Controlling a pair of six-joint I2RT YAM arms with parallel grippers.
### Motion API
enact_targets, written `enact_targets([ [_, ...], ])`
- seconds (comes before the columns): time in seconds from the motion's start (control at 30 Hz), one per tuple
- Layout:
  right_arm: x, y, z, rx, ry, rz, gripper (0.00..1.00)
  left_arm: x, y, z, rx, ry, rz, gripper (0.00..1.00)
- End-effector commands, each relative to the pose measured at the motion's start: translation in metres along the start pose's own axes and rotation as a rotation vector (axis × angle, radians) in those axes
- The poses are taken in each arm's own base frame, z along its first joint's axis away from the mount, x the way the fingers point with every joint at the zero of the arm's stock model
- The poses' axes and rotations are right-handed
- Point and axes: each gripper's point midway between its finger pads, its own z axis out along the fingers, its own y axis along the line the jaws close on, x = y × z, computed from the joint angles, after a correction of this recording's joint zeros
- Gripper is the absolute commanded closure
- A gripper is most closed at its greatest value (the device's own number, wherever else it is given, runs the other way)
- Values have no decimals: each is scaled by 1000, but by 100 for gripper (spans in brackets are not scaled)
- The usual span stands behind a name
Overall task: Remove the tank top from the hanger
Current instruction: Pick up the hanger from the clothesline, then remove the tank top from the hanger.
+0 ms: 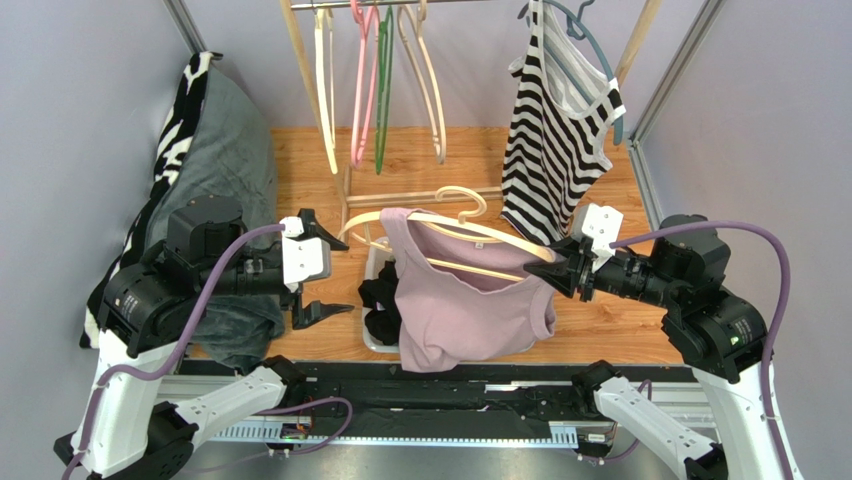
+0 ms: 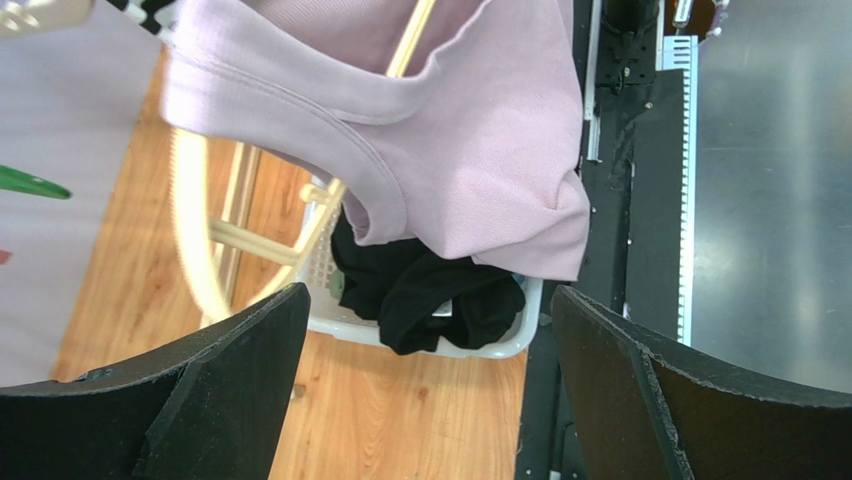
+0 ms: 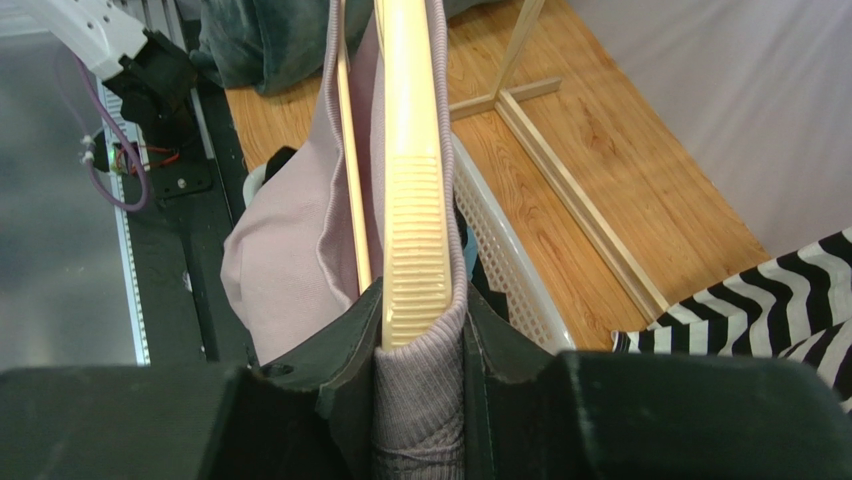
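Wooden floor (image 1: 620, 320) enclosed by pale walls (image 1: 760, 120), tank top (image 1: 470, 305) hung on hanger (image 1: 470, 232) clamped in right gripper (image 1: 556, 275), left gripper (image 1: 330, 265) spread wide opposite, basket (image 2: 500, 345) set below them

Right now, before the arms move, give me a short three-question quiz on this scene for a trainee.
1. True or false: the left gripper is open and empty.
2. The right gripper is shut on: A) the hanger end, with tank top fabric; B) the striped top; C) nothing.
3. Fill in: black clothes lie in the white ___.
Key: 1 true; 2 A; 3 basket.
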Motion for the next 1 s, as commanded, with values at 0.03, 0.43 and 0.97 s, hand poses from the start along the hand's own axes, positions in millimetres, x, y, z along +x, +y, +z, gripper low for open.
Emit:
enact_targets([
  [0.03,-5,1,-4,-18,-19,-136,100,-10,4,-3,-1,-17,53,1],
  [0.43,-20,3,3,-85,-58,-256,100,-44,32,18,44,-65,57,1],
  [0.97,-31,5,27,-149,-51,-289,100,-37,24,42,182,-66,-4,16],
])
